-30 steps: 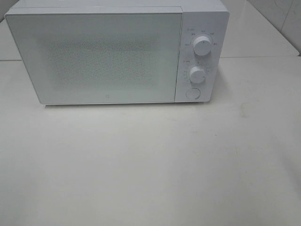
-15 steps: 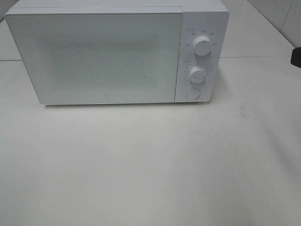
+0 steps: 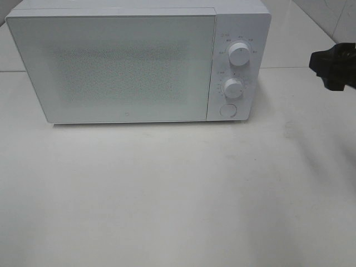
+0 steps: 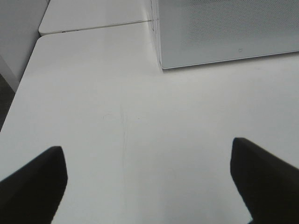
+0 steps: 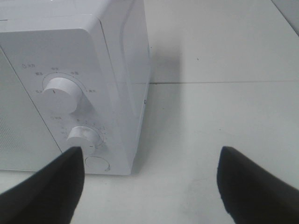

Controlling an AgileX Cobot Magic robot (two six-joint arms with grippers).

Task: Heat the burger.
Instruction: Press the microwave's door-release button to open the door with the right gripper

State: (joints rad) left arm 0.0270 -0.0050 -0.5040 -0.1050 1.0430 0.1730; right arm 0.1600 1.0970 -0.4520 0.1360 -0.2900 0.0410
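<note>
1. Burger: none of the views shows it, so I cannot tell where it lies. The frosted front of the closed microwave hides whatever is inside
2. Exterior high view: the white microwave [image 3: 128,16] stands at the back of the white table [image 3: 178,194]. Its door [image 3: 111,67] is shut and fills most of the front. To the right of the door is the control panel [image 3: 247,33], with an upper knob [image 3: 239,54] above a lower knob [image 3: 233,88] and a round button [image 3: 227,110] beneath them. The black right gripper [image 3: 325,67] juts in at the right edge, about level with the knobs and well apart from the microwave's side. This view does not show how its jaws stand
3. Left wrist view: the left gripper [image 4: 149,186] hangs over bare table with its two black fingers [image 4: 32,186] spread wide and nothing held between them. A lower front corner of the microwave lies ahead, apart from the fingers
4. Right wrist view: the right gripper faces the control panel and the microwave's right side. Its fingers are spread wide and it grips nothing. Both knobs and the round button show ahead of it
</note>
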